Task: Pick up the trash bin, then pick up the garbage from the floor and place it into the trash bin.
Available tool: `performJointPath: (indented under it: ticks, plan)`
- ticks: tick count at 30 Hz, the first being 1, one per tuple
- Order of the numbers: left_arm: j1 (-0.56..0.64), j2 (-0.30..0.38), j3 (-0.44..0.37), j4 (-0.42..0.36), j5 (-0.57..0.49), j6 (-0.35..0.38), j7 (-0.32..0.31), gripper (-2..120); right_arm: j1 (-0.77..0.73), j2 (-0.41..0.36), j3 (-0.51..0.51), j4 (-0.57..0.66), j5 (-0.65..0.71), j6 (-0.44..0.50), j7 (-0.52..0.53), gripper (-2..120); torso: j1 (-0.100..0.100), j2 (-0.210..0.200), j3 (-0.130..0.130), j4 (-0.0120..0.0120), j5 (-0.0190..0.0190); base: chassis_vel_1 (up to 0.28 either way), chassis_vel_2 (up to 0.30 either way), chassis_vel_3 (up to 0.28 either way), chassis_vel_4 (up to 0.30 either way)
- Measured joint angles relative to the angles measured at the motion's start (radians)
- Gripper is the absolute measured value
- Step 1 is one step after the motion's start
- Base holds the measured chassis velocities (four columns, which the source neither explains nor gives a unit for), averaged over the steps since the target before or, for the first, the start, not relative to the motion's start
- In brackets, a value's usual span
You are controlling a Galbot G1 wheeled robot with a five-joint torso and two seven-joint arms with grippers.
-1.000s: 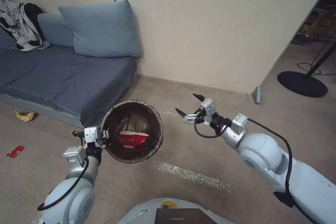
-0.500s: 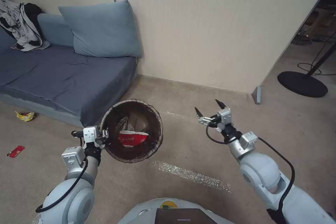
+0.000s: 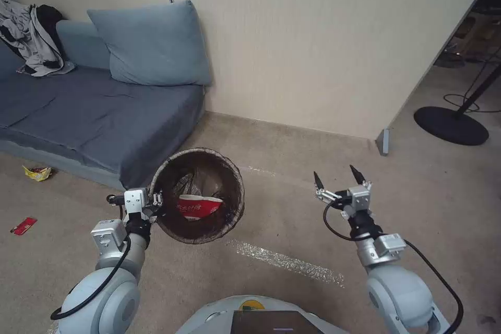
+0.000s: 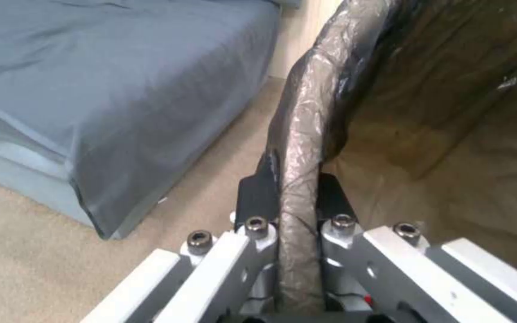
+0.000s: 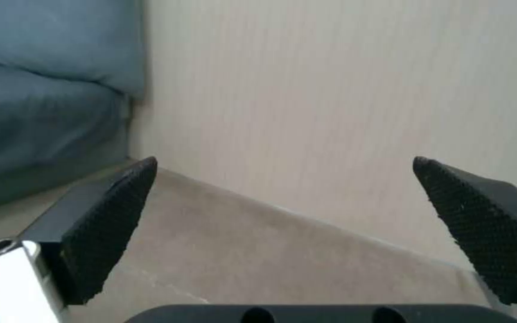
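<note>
One red-and-white paper carton (image 3: 197,206) already lies in the small round bin with dark bag liner (image 3: 198,195); bin is held off the carpet, so the pickup step looks done. Left gripper (image 3: 156,202) pinches the bagged rim (image 4: 297,179) at the bin's 9 o'clock, one finger inside, one outside. Still left on the floor: yellow snack wrapper (image 3: 37,172) and small red wrapper (image 3: 23,225), both out at 9 o'clock from the bin, well apart from either gripper. Right gripper (image 3: 336,180) hovers at the bin's 3 o'clock, fingers (image 5: 109,224) spread wide, empty, nothing between them.
</note>
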Motion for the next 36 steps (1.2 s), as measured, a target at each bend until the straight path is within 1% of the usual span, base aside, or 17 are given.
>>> performJointPath:
  ticks: [3, 6, 14, 16, 18, 22, 29, 36]
  plan:
    - [0.001, 0.0, 0.0, 0.0, 0.001, 0.0, 0.0, 0, -0.017, 0.022, 0.011, 0.0, -0.005, 0.01, -0.003, 100, 0.0, 0.0, 0.0, 0.0, 0.0, 0.0, 0.0, 0.0, 0.0]
    - [0.006, -0.002, 0.001, 0.0, 0.013, 0.0, 0.01, 0, -0.052, 0.086, 0.034, -0.001, -0.028, 0.043, -0.011, 100, 0.0, 0.0, 0.0, 0.0001, -0.0001, 0.0, 0.0, 0.0, 0.0]
    - [0.013, -0.002, 0.003, 0.003, 0.028, 0.001, 0.017, 0, -0.058, 0.145, 0.042, -0.01, -0.066, 0.067, -0.005, 100, 0.0, 0.0, 0.0, 0.0002, -0.0001, 0.0, 0.0, 0.0, 0.0]
    - [0.013, -0.002, 0.003, 0.003, 0.028, 0.001, 0.017, 0, -0.058, 0.145, 0.042, -0.01, -0.066, 0.067, -0.005, 100, 0.0, 0.0, 0.0, 0.0002, -0.0001, 0.0, 0.0, 0.0, 0.0]
    - [0.015, -0.001, 0.003, 0.003, 0.031, 0.008, 0.029, 0, -0.055, 0.166, 0.043, -0.009, -0.071, 0.068, -0.001, 100, 0.0, 0.0, 0.0, 0.0003, 0.0, 0.0, 0.0, 0.0, 0.0]
    - [0.016, -0.003, 0.003, 0.003, 0.036, 0.012, 0.039, 0, -0.053, 0.17, 0.041, -0.005, -0.072, 0.067, 0.004, 100, 0.0, 0.0, 0.0, 0.0001, -0.0001, 0.0, 0.0, 0.0, 0.0]
    - [0.019, -0.004, 0.001, 0.001, 0.038, 0.013, 0.039, 0, -0.047, 0.155, 0.041, -0.007, -0.069, 0.058, 0.009, 100, 0.0, 0.0, 0.0, 0.0001, 0.0, 0.0, 0.0, 0.0, 0.0]
    - [0.022, -0.008, 0.0, -0.002, 0.04, 0.011, 0.039, 0, -0.048, 0.15, 0.041, -0.007, -0.064, 0.055, 0.013, 100, 0.0, 0.0, 0.0, 0.0001, 0.0, 0.055, 0.045, 0.05, 0.066]
